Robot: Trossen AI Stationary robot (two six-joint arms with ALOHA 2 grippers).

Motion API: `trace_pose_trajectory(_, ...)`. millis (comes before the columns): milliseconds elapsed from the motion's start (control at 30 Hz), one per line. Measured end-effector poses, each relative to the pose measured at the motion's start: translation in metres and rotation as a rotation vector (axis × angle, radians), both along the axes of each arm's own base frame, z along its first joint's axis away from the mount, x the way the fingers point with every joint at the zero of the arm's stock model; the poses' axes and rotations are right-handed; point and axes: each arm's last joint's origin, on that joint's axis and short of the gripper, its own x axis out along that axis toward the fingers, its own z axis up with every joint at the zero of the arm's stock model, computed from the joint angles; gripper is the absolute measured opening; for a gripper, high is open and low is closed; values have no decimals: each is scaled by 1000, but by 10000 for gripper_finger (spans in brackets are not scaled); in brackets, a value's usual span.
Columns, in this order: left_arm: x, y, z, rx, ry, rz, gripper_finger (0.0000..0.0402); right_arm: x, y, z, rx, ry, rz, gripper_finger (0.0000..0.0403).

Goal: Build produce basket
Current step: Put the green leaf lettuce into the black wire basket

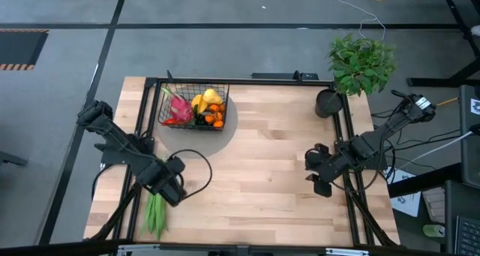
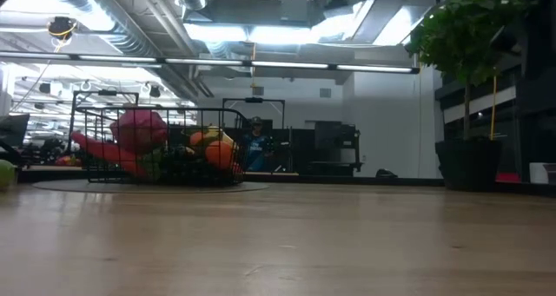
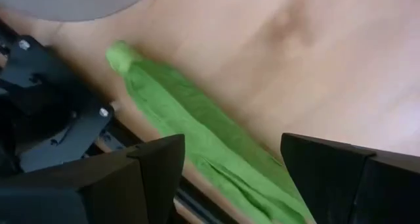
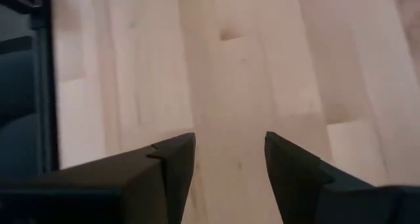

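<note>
The black wire basket (image 1: 192,106) stands on a grey round mat at the far left of the table, holding a pink dragon fruit (image 1: 178,106), a yellow pear (image 1: 211,97), oranges (image 1: 217,119) and other produce; it also shows in the low view (image 2: 161,148). The long green beans (image 1: 155,213) lie flat on the table near its near left corner. My left gripper (image 1: 174,188) is open above the beans, which run between its fingers in the left wrist view (image 3: 197,135). My right gripper (image 1: 318,175) is open and empty over the right side of the table.
A dark round pot (image 1: 328,103) with a leafy green plant (image 1: 361,61) stands at the far right corner. A black frame rail (image 1: 142,113) runs along the table's left edge beside the beans. Bare wood lies across the table's middle.
</note>
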Motion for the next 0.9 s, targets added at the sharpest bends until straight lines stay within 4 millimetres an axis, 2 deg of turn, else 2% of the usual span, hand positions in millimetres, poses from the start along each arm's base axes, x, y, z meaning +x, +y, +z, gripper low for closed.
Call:
trace_pose_trajectory(167, -26, -8, -35, -54, 202, 65, 243, -2, 7, 1, 17, -23, 35, 171)
trace_pose_trajectory(267, -43, -14, -46, -118, 366, 143, 243, -2, 9, 2, 22, -30, 42, 171)
trace_pose_trajectory(367, -54, -17, -54, -102, 421, 195, 243, -2, 9, 2, 26, -35, 43, 171)
trace_pose_trajectory(467, -59, -19, -67, -79, 371, 208, 243, -1, 9, 2, 29, -41, 43, 171)
trace_pose_trajectory(700, -53, -25, -105, -297, 265, 161, 243, -1, 10, 3, 32, -45, 44, 171)
trace_pose_trajectory(800, -46, -18, -114, -291, 186, 250, 243, -1, 10, 3, 32, -46, 44, 171)
trace_pose_trajectory(900, -30, -12, -115, -281, 43, 295, 242, -1, 10, 3, 32, -46, 44, 171)
